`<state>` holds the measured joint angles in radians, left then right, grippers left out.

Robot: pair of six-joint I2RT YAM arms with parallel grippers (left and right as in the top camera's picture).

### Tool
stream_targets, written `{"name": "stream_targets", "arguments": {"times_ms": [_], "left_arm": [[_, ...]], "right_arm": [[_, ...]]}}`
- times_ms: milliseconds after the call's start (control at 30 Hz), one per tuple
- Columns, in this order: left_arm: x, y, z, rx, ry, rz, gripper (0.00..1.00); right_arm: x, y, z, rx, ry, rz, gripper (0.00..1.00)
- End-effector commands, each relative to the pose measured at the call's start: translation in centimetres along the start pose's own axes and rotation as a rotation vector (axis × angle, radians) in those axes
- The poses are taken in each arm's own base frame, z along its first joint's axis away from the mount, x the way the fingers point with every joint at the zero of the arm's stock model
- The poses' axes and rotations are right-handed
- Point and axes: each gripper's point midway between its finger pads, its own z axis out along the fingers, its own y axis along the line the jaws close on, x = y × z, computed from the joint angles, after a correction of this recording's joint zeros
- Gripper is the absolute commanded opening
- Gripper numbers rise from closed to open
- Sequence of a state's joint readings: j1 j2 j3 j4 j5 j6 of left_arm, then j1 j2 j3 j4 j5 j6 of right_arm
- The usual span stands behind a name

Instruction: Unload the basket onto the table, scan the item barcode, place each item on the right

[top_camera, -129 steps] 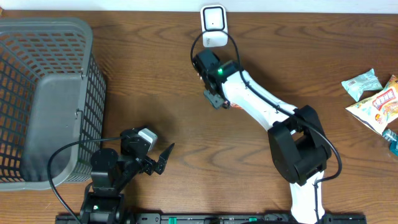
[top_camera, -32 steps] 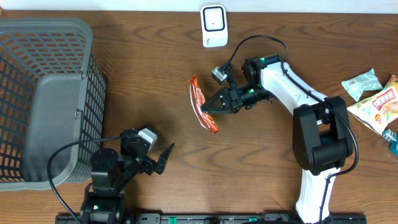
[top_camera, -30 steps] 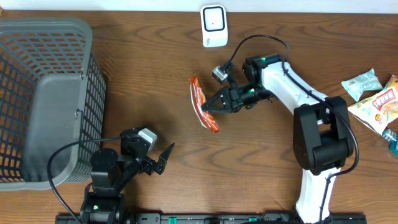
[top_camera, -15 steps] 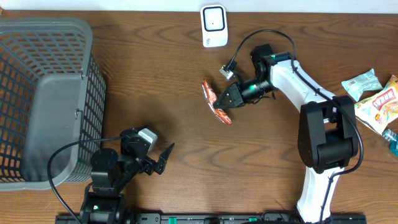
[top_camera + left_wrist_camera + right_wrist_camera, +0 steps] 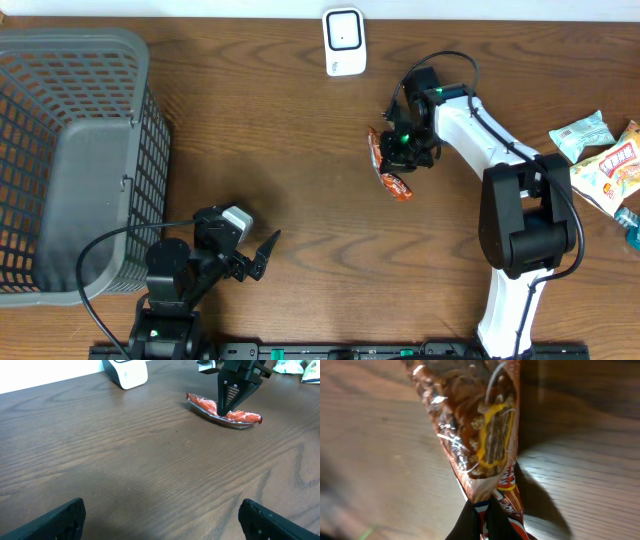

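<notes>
1. Swinging away from its place of a second ago, below the scanner (image 5: pixel 343 40), the right gripper (image 5: pixel 403 152) now points straight down, below and just right of the scanner.
2. Its jaws are pinched tight on the orange snack packet (image 5: pixel 388 172), gripping it near the middle of its length.
3. The packet travels with it: from held out sideways in the air, it now lies low, and in the left wrist view it seems to touch the table (image 5: pixel 125 460) along its curved underside, though I cannot tell whether its weight is fully down.
4. A few seconds ago this gripper is right up at the scanner; now it sits well short of it, with the packet's long edge, not a flat face, turned that way.
5. My judgement: the pass at the scanner is probably over and the packet is being put down or re-gripped, not presented again.
6. The left gripper (image 5: pixel 262 255) does not change: jaws spread wide, holding nothing, far below and left of the scanner, near the grey basket (image 5: pixel 60 150).
</notes>
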<state>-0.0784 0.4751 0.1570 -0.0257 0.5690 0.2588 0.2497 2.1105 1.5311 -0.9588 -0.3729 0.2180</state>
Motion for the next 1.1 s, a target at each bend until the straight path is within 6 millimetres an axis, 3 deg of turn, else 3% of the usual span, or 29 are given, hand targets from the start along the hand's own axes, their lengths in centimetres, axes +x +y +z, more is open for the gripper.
{"name": "stream_targets", "arguments": {"times_ms": [0,400,833,900,1067], "left_arm": [[0.0,0.2,0.0,-0.008,-0.003,-0.008,0.98],[0.0,0.2,0.0,-0.008,-0.003,-0.008,0.98],[0.0,0.2,0.0,-0.008,-0.003,-0.008,0.98],[0.0,0.2,0.0,-0.008,-0.003,-0.008,0.98],[0.0,0.2,0.0,-0.009,-0.003,-0.008,0.98]], "right_arm": [[-1.0,-2.1,-0.3,0.112,-0.044,0.091,0.01],[-1.8,-6.3,-1.4,0.36,-0.128,0.21,0.01],[-1.7,-6.4,-2.1,0.379,-0.134,0.209,0.01],[-1.8,-6.2,-2.6,0.375,-0.147,0.207,0.07],[-2.1,-5.8,-5.1,0.389,-0.213,0.198,0.3]]}}
